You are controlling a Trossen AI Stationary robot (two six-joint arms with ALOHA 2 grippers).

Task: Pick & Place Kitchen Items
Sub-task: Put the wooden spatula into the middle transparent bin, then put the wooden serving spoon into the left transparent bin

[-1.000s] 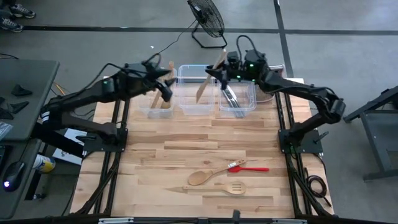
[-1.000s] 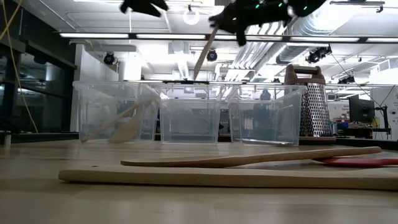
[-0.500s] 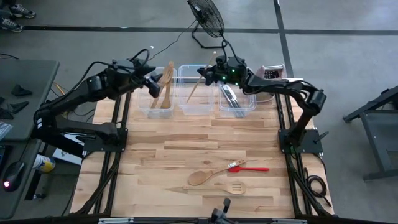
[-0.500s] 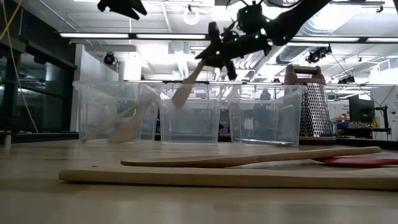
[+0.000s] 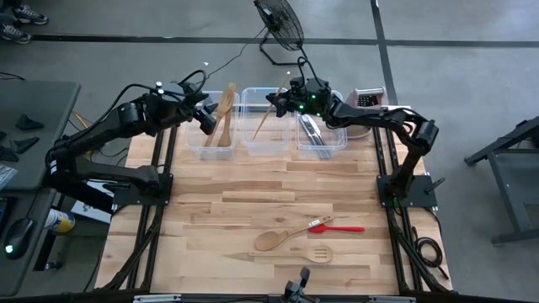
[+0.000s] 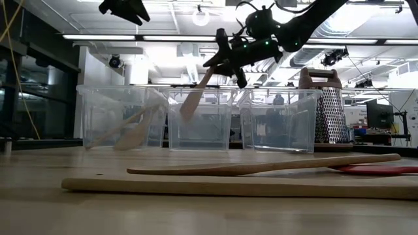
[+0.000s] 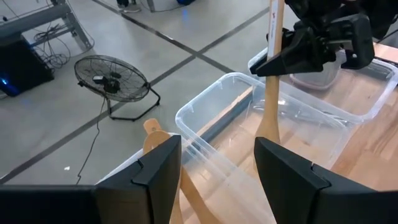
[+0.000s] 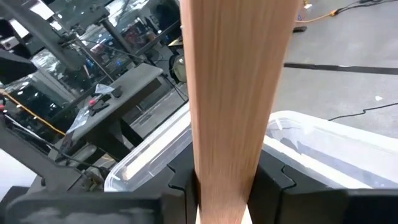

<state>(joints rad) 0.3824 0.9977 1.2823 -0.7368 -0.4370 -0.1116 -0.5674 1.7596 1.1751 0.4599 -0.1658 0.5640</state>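
Note:
My right gripper (image 5: 283,99) is shut on a pale wooden spatula (image 5: 268,118) and holds it over the middle clear tub (image 5: 264,145). In the low view, the blade (image 6: 189,104) hangs inside that tub. My left gripper (image 5: 207,118) stands open and empty above the left tub (image 5: 195,148), where wooden spoons (image 5: 224,114) lean against the wall. Metal utensils (image 5: 313,133) lie in the right tub. A wooden spoon (image 5: 282,237), a slotted spatula (image 5: 308,252) and a red spatula (image 5: 338,227) lie flat on the table near its front. My right gripper pinches the spatula's handle (image 7: 272,48) between its two fingers, well above the blade. The fingers come about level from the table's right side and lie across the handle (image 8: 236,124). The spatula hangs tilted, blade down and toward the table's left, inside the middle tub.
A metal box grater (image 6: 324,108) stands upright at the far right, beside the right tub (image 6: 277,127). A floor fan (image 5: 280,25) stands beyond the table's far edge. Bare wood lies between the tubs and the three loose utensils.
My right gripper has come down and toward the table's left with the spatula, rolling as it went. The spatula's blade, which was above the tubs, now hangs inside the middle one. My left gripper has drawn back toward the table's left edge, still open.

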